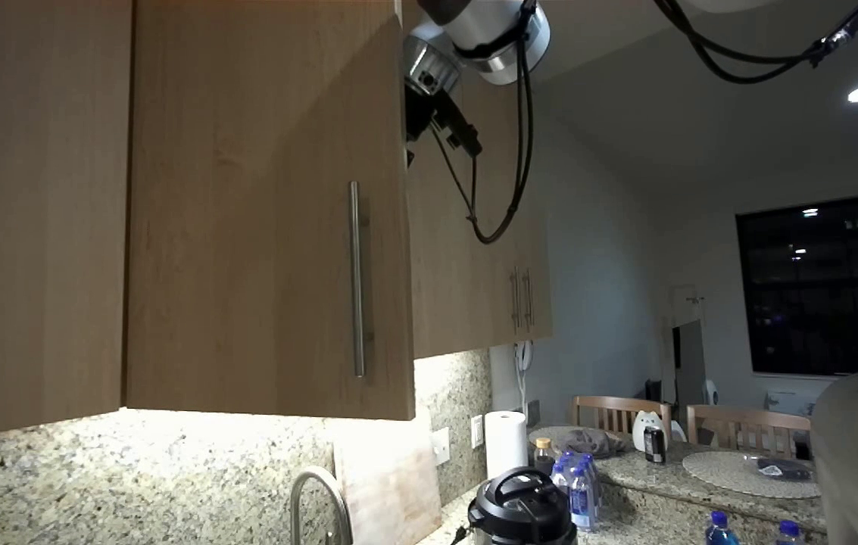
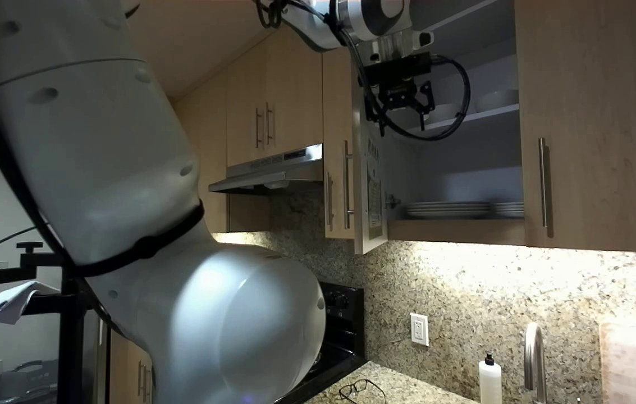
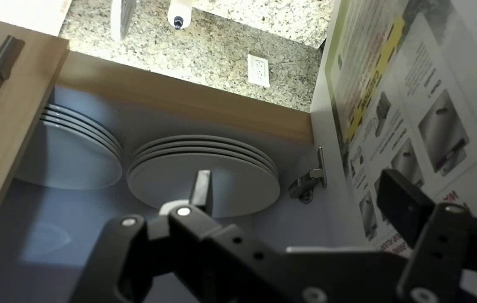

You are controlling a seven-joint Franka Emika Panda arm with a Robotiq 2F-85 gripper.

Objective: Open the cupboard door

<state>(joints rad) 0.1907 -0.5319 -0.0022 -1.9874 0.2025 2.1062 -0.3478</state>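
Note:
The cupboard door [image 1: 262, 227] stands swung open in an exterior view, its outer face and silver bar handle [image 1: 357, 280] toward the camera. In an exterior view the door [image 2: 373, 191] shows nearly edge-on, with its handle [image 2: 347, 185] on the far outer side. In the wrist view the door's white inner face with a printed sheet [image 3: 423, 105] fills the right side. My gripper [image 2: 402, 124] is open and empty in front of the cupboard opening, on the door's inner side. In the wrist view my gripper [image 3: 303, 193] has its right finger close to the inner face; contact cannot be told.
White plates [image 3: 204, 181] are stacked on the cupboard's bottom, with bowls [image 2: 492, 101] on the shelf above. A matching door [image 2: 598, 134] with a left-edge handle stands shut beside the opening. A hinge [image 3: 310, 181] joins the door. A range hood [image 2: 275, 168] is nearby.

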